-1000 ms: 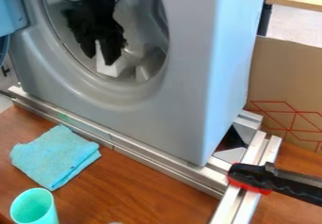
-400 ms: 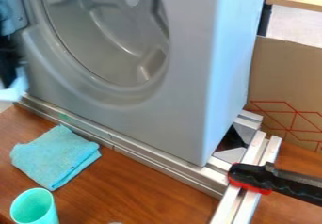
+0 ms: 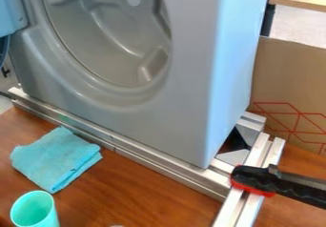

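Gray washing machine (image 3: 181,92) on metal rails (image 3: 146,160), door (image 3: 9,11) swung open at upper left, drum (image 3: 102,35) exposed; folded blue cloth (image 3: 54,159) on wood table (image 3: 153,197), teal cup (image 3: 35,211) near it, black-red clamp (image 3: 270,182) on right rail; claw wide or narrow, can't tell

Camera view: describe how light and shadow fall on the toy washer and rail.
In the camera view, the washer's side panel looks brighter than its front; pale highlights streak the metal rail; soft shading models the drum.
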`<state>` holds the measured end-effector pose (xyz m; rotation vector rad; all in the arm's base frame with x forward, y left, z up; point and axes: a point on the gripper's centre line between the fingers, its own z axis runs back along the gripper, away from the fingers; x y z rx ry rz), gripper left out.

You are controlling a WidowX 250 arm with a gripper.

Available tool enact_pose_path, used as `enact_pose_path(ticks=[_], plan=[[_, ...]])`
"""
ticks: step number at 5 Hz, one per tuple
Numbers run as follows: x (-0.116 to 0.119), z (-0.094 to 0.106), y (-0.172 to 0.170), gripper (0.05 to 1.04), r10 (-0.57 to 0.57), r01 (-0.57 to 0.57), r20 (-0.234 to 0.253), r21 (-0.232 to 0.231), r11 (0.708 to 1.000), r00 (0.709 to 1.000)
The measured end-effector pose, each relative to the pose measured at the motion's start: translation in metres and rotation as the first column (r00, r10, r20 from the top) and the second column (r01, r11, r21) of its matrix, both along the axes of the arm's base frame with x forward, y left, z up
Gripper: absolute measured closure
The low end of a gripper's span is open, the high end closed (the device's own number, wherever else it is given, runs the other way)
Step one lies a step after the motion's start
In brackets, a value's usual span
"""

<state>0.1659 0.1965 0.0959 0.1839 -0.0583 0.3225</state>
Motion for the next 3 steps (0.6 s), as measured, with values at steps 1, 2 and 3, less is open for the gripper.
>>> enact_pose_path(ticks=[1, 2, 3], plan=[[-0.006, -0.020, -0.003, 0.441, -0.044, 0.043, -0.043, -0.017, 0.999, 0.998], [-0.009, -0.038, -0.008, 0.441, -0.084, 0.080, -0.071, -0.058, 0.995, 0.994], [-0.019, -0.054, -0.008, 0.441, -0.078, 0.072, -0.125, -0.055, 0.996, 0.989]])
